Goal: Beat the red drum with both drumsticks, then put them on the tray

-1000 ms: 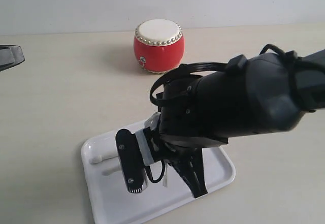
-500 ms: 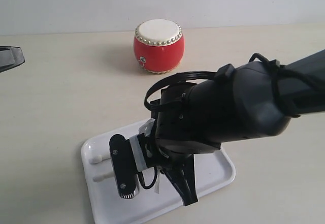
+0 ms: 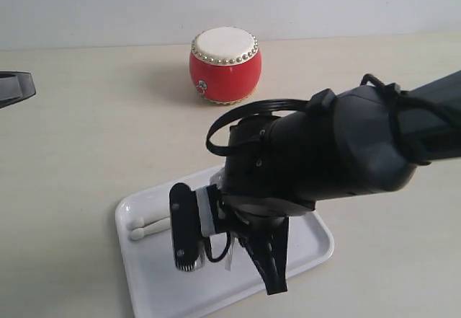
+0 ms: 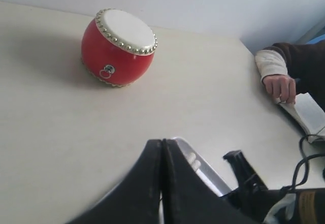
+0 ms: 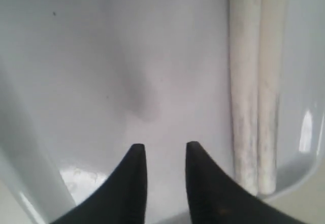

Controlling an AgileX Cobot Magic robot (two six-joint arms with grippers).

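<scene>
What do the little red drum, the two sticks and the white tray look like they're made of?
The red drum: glossy red body, maybe lacquered wood or plastic; matte cream skin top ringed with shiny metal studs. The drumsticks: pale bare wood, judging by the faint speckled grain. The tray: smooth white, probably plastic, with soft glare.

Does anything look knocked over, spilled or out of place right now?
Nothing stands out. The red drum stands upright on the table, and both drumsticks lie side by side inside the tray. Nothing spilled or broken shows.

Pale beige tabletop (image 3: 86,138), plain white wall (image 3: 108,8) behind, soft light
</scene>
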